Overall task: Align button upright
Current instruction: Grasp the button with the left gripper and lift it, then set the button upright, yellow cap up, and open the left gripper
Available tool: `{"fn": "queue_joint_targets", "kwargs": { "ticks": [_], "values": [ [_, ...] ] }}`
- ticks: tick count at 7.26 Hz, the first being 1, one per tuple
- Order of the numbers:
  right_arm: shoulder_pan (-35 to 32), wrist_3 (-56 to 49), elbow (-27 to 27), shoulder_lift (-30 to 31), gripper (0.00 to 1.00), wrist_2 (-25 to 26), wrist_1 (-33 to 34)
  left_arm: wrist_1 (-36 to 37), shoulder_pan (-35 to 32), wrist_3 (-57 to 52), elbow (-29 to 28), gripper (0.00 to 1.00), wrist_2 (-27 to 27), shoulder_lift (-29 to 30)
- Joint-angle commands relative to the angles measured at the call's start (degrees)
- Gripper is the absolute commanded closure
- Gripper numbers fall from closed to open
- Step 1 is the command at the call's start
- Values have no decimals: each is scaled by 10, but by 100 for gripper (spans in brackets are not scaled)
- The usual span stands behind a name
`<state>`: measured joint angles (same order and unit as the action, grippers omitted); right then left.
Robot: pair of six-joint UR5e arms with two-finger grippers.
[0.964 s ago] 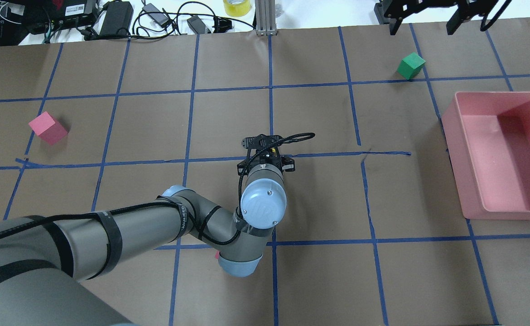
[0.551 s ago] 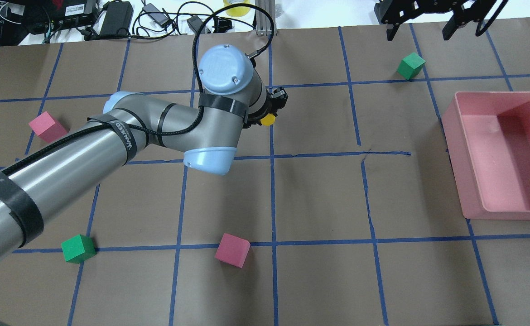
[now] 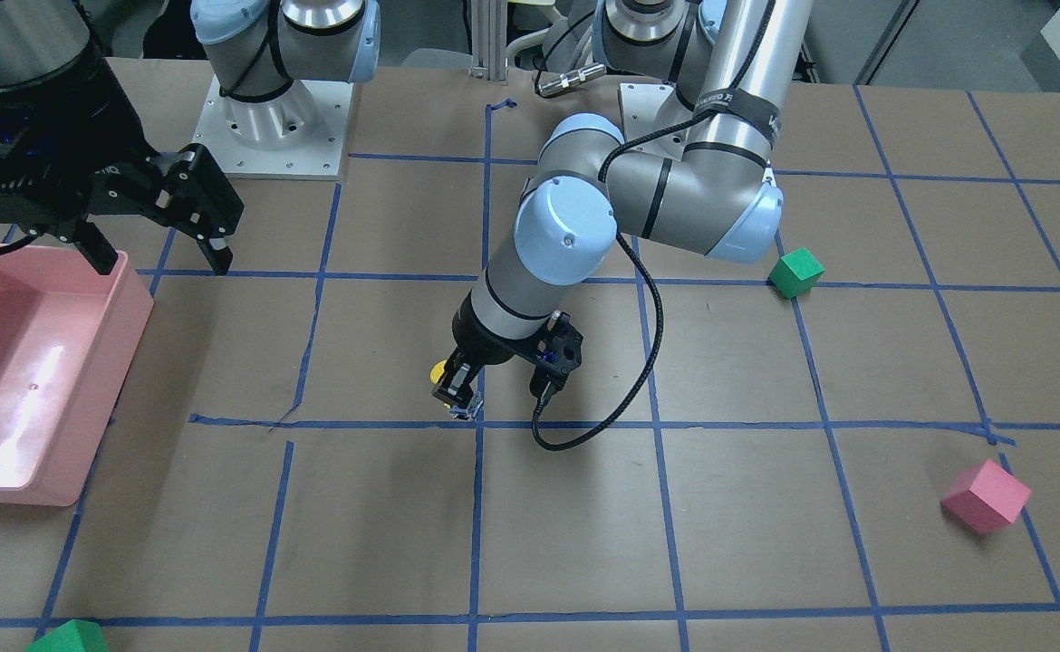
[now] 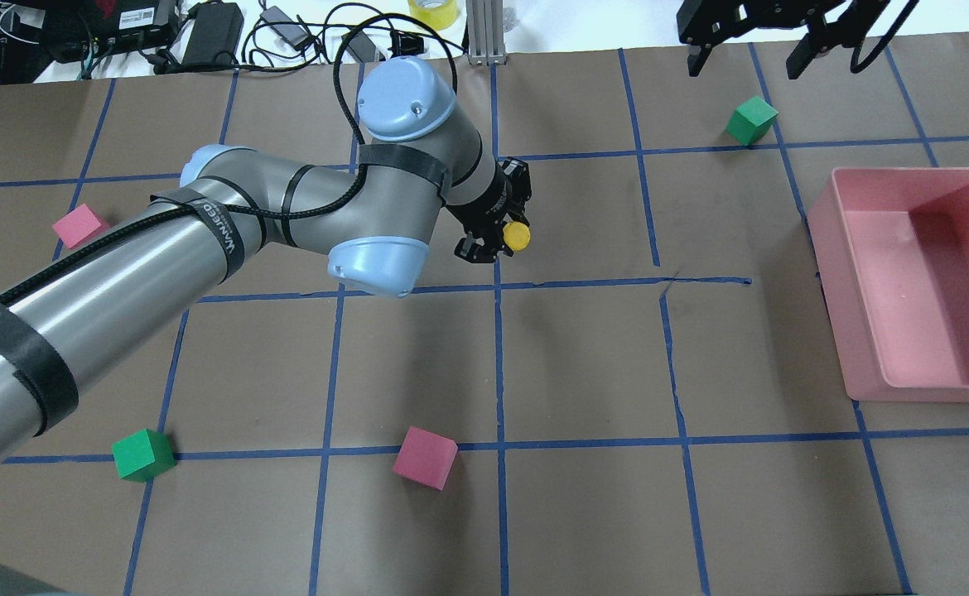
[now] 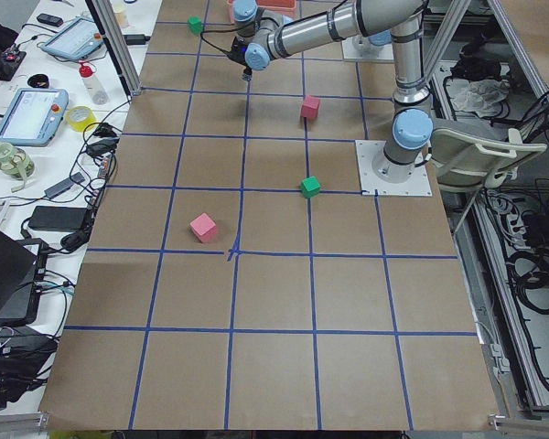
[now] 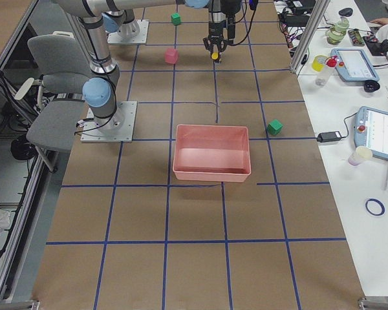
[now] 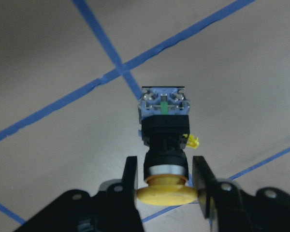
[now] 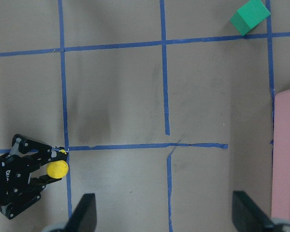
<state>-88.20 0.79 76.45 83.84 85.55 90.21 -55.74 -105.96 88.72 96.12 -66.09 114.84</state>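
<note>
Your left tool [image 7: 164, 163] clamps the button [image 7: 163, 126] by its collar over a tape crossing [image 7: 117, 72], mid-worktop [image 4: 584, 364]; right tool [image 3: 159, 255] gapes wide near the bin [image 4: 923, 389].

Left arm [image 4: 120, 290]: silver-grey tubes, pale-blue joint caps [image 4: 406, 98] w/ small screws. Black cable [image 3: 660, 335] strapped on by black bands [image 4: 33, 364]; one band has white lettering, can't read it. Left gripper [image 7: 165, 180]: matte black, bolts on the finger mounts. Right gripper [image 3: 164, 265]: black too, chunkier. Base plate [image 3: 326, 145]: bare silver metal, screws round the edge.
</note>
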Motion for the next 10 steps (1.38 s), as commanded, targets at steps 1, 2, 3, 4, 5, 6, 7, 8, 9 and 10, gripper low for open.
{"fn": "queue_joint_targets", "kwargs": {
  "ticks": [1, 2, 3, 4, 5, 6, 7, 8, 9, 10],
  "values": [
    [0, 0, 0, 1, 0, 1, -3, -51, 71, 1, -4, 100, 117, 18],
    [-1, -1, 0, 0, 0, 1, -11, -51, 77, -15, -8, 100, 119, 27],
    [-1, 0, 0, 4, 0, 17, -33, -51, 79, -8, -7, 100, 125, 41],
    [-1, -1, 0, 5, 0, 91, -49, -51, 79, -7, -6, 100, 146, 51],
    [-5, -1, 0, 5, 0, 111, -47, -48, 79, -9, -5, 100, 167, 63],
    [-6, -1, 2, 4, 0, 70, -41, -46, 80, -11, -7, 98, 179, 69],
    [-6, -1, 3, 5, 0, 60, -40, -46, 80, -12, -4, 96, 174, 72],
    [-7, -6, 3, 5, 0, 59, -39, -45, 80, -11, -7, 81, 174, 76],
    [-6, -1, 4, 5, 0, 55, -39, -44, 81, -12, -7, 69, 174, 80],
    [-6, -1, 5, 4, 0, 55, -39, -43, 81, -16, -7, 60, 170, 84]
  ]
}}
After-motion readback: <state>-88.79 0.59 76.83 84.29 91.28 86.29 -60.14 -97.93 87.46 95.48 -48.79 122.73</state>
